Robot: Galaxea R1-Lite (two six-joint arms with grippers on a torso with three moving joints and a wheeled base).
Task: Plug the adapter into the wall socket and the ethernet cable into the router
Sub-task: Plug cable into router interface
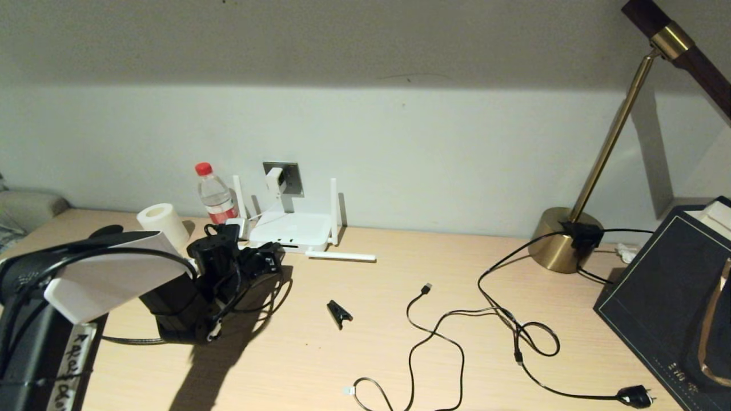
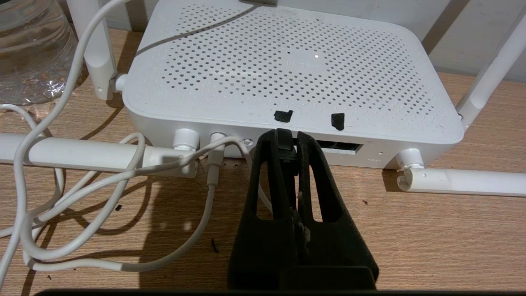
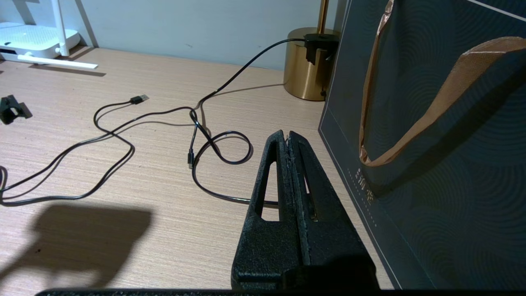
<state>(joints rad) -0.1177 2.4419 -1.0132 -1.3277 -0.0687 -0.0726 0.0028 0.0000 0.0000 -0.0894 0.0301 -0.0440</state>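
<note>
The white adapter sits plugged into the grey wall socket, and its thin white cord runs to a jack on the router's side. The white router lies flat below the socket, with its antennas partly folded onto the table. My left gripper is shut on the dark connector of the ethernet cable, with its tip at the left end of the router's dark port slot. How far the connector is in stays hidden. The cable's white length loops on the table left of my left gripper. My right gripper hangs shut and empty beside a dark bag.
A water bottle and a paper roll stand left of the router. A black clip, a thin USB cable and a black plug with cord lie mid-table. A brass lamp base and dark bag are at right.
</note>
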